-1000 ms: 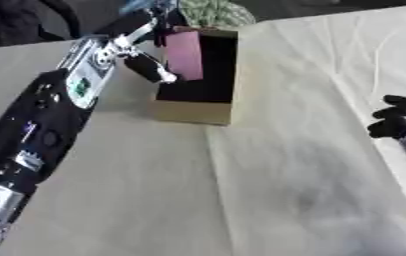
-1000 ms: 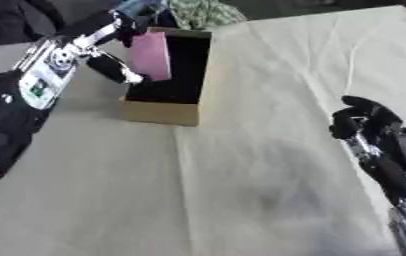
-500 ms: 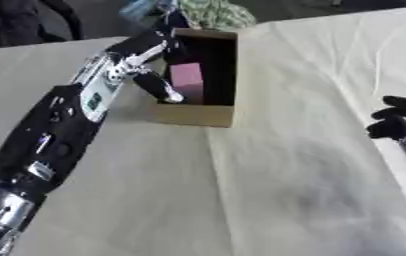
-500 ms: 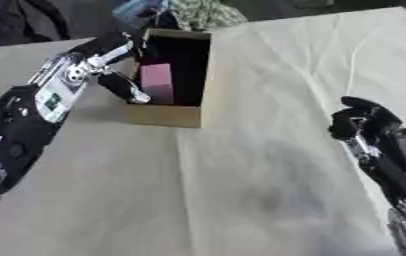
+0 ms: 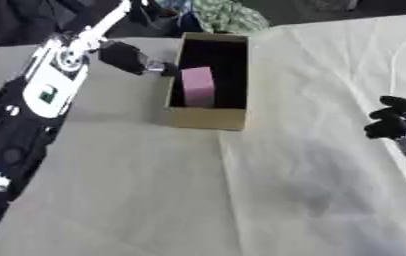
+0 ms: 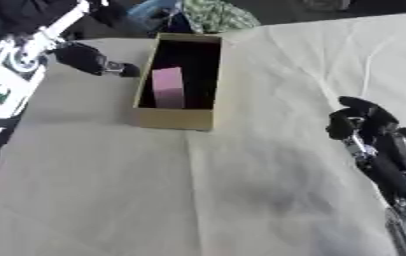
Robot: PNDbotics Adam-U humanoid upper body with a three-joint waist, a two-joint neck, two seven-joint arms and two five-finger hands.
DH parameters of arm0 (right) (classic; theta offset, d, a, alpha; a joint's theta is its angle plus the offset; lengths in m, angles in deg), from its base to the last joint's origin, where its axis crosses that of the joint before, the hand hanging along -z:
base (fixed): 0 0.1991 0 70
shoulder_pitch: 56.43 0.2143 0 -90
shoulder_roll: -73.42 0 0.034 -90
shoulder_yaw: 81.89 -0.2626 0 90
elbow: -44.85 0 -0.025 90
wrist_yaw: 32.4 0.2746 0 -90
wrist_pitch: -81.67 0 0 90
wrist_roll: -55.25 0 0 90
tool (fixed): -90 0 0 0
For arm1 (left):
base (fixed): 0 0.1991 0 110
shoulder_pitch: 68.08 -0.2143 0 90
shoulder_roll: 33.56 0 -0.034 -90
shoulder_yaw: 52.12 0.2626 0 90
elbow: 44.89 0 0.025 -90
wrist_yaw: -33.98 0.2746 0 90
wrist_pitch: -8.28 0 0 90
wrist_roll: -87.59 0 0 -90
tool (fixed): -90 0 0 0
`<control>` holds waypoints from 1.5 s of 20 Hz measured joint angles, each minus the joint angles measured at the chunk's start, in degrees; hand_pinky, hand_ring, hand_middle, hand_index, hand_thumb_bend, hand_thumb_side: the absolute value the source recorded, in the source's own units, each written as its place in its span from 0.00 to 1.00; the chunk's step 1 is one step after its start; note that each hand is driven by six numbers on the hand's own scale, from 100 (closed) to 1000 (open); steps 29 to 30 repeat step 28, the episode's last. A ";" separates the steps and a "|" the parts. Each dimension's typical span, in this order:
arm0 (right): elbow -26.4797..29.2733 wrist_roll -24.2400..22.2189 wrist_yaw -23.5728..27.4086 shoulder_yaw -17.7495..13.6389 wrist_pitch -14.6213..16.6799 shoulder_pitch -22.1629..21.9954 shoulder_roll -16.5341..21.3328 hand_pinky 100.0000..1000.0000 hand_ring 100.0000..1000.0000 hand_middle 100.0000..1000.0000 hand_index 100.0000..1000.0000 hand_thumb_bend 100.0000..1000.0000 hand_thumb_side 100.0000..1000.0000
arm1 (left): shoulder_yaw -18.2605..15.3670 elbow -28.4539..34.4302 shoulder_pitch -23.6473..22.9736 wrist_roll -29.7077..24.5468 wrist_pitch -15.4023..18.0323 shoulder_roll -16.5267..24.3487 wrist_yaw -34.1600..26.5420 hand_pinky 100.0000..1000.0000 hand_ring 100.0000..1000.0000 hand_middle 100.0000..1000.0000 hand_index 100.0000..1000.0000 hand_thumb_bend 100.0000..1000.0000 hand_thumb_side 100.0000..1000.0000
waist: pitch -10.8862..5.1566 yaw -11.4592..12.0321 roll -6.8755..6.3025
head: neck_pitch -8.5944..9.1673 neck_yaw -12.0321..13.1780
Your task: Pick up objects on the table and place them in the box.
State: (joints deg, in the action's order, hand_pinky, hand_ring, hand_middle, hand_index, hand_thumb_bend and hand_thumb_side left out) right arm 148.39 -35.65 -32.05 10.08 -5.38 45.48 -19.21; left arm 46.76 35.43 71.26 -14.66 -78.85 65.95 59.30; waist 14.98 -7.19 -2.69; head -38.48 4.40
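1. A cardboard box [image 5: 208, 117] stands on a table covered with a cream cloth [image 5: 268, 190], toward the far left part of the cloth. It is open at the top and its inside is dark.

2. A pink block [image 5: 197, 86] stands inside the box, against the left wall, in the half nearer the robot. Nothing is holding it.

3. The left hand [image 5: 129, 56] is just outside the box's left wall, beside the far half of the box. Its fingers point toward the wall and reach about to the rim; whether they touch the cardboard cannot be told.

4. The left hand holds nothing. The pictures are too blurred there to say whether its fingers are straight or curled.

5. The left arm, black with a white panel bearing a small green mark [image 5: 45, 95], runs from the lower left edge up along the left side of the table to that hand.

6. The right hand [image 6: 357, 121] is at the right edge, well apart from the box, raised over the cloth with its dark fingers curled inward. It holds nothing.

7. Beyond the far end of the box, at the table's edge, lie a green patterned cloth [image 5: 228, 16] and something blue [image 6: 154, 9] just left of it.
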 measured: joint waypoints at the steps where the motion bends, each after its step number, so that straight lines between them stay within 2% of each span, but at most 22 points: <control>1: 0.00 0.08 0.00 -0.14 -0.03 -0.09 0.00 0.58 0.57 0.59 0.80 0.47 0.61 | -1.01 2.66 -1.88 0.91 -1.06 0.92 -2.61 0.71 0.61 0.58 0.75 0.80 0.39 | 0.01 0.55 0.06 | 0.00 -0.07; 6: 0.00 0.44 0.00 -0.29 -0.01 -0.08 -0.18 0.58 0.57 0.59 0.80 0.46 0.61 | -5.95 12.62 -10.76 5.20 -5.47 3.24 -12.08 0.71 0.61 0.59 0.75 0.78 0.40 | 0.17 2.23 0.55 | 0.19 -0.13; 12: 0.01 0.67 0.00 -0.59 -0.08 0.00 -0.42 0.58 0.57 0.59 0.80 0.47 0.61 | -10.15 18.39 -17.95 8.08 -6.17 3.01 -18.48 0.71 0.61 0.59 0.74 0.75 0.41 | 0.71 3.34 1.04 | 0.43 0.04; 20: 0.01 0.80 0.00 -0.60 -0.08 0.16 -0.49 0.58 0.57 0.59 0.80 0.47 0.61 | -12.04 19.36 -22.14 9.20 -6.49 0.53 -21.44 0.71 0.62 0.60 0.75 0.74 0.44 | 0.92 3.85 1.54 | 0.47 0.73; 30: 0.02 0.81 0.00 -0.60 -0.08 0.14 -0.93 0.58 0.57 0.58 0.80 0.47 0.61 | -12.26 18.85 -22.73 8.68 -6.57 -0.27 -22.00 0.72 0.62 0.60 0.75 0.74 0.45 | 0.92 3.64 1.57 | -0.27 1.06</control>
